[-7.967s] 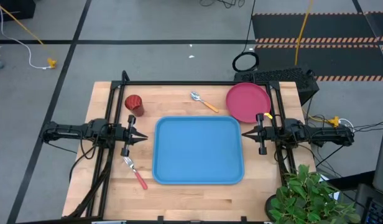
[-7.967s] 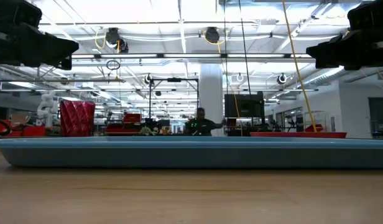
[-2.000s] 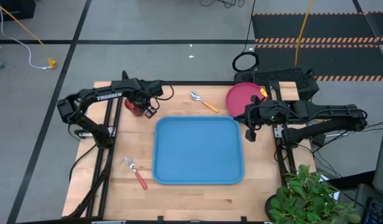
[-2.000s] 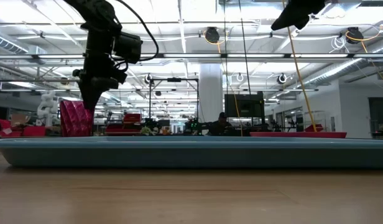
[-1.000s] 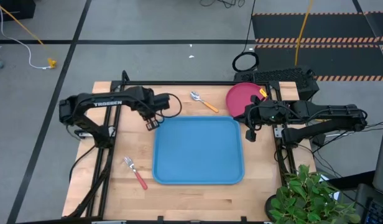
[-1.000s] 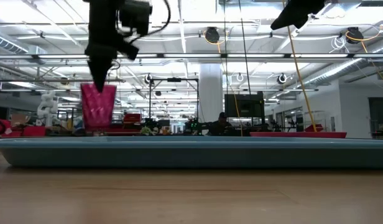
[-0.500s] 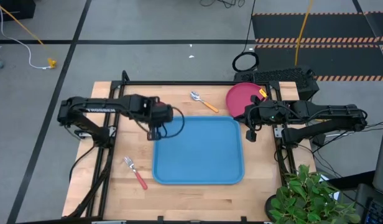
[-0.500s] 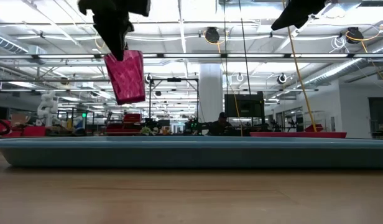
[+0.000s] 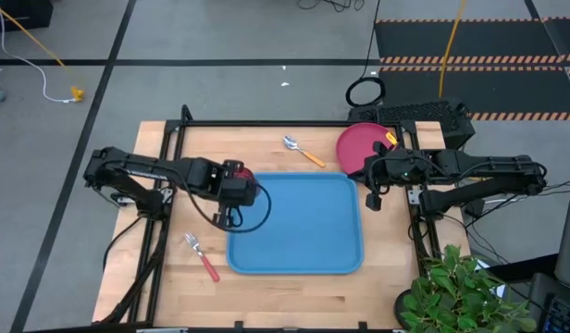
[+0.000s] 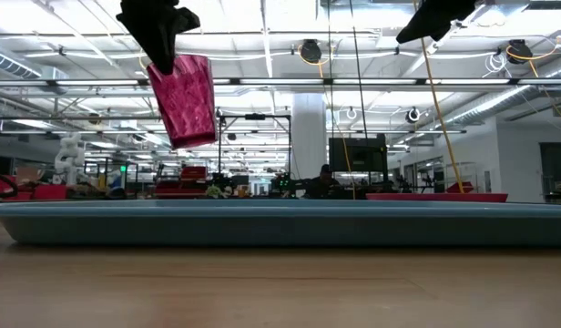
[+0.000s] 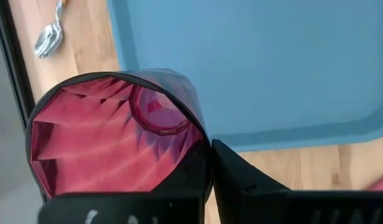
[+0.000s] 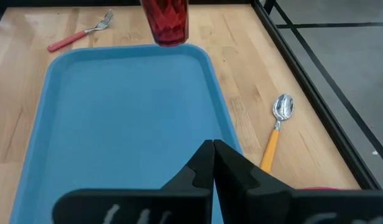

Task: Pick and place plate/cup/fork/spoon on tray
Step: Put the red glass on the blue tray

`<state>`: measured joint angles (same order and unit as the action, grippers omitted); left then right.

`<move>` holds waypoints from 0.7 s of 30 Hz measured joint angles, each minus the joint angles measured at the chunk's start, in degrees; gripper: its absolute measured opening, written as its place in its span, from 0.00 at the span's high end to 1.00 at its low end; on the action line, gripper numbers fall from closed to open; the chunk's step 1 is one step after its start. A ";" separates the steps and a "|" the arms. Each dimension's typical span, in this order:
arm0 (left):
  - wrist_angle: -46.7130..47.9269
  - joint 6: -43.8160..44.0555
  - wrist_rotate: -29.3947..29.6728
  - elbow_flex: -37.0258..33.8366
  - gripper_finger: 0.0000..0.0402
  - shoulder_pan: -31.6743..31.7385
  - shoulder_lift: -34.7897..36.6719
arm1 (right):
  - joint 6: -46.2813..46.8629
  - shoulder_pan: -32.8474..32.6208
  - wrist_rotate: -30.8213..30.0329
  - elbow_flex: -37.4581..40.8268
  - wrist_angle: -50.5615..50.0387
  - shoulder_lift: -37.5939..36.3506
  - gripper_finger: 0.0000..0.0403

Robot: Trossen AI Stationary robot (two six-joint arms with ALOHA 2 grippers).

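Looking straight down from the high view, the left gripper (image 9: 237,196) sits over the left rim of the tray (image 9: 295,225), clamped on the cup (image 9: 241,176), of which only a dark red sliver shows beside the wrist. The fork (image 9: 200,255) lies on the table near the tray's left front corner, apart from it. The spoon (image 9: 303,151) lies on the wood behind the tray, between the left arm and the plate (image 9: 363,148), which rests at the table's right rear, partly covered by the right arm. The right gripper (image 9: 373,192) is held just off the tray's right edge, fingers together and holding nothing. From the low view, the cup (image 10: 182,98) hangs tilted, clear above the tray (image 10: 280,223), gripped at its upper rim by the left gripper (image 10: 162,36); the plate (image 10: 435,196) shows as a thin red edge behind the tray. From the left wrist view, the cup (image 11: 117,140) is pinched at its rim between the dark fingers, its open mouth facing the camera, with the tray (image 11: 253,62) and the spoon (image 11: 48,34) beyond. From the right wrist view, the closed fingers (image 12: 210,165) point across the tray (image 12: 117,124); the cup (image 12: 165,22) hangs above its far edge, the fork (image 12: 79,34) beyond it and the spoon (image 12: 277,124) beside the tray.
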<state>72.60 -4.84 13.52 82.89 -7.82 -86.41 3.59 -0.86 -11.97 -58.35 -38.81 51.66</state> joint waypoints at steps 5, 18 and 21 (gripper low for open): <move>-2.59 -0.78 -0.06 -1.78 0.95 -0.51 0.00 | 0.00 0.00 0.00 0.00 -0.02 0.00 1.00; -7.52 -2.12 -2.04 -10.36 0.95 1.86 -0.02 | 0.00 0.01 0.00 0.00 -0.02 0.01 1.00; -8.75 -3.46 -3.22 -12.04 0.98 2.46 -0.02 | -0.01 0.00 0.00 0.00 0.14 0.00 1.00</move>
<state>63.85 -8.30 10.30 70.85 -5.36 -86.43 3.58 -0.86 -11.97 -58.35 -38.67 51.66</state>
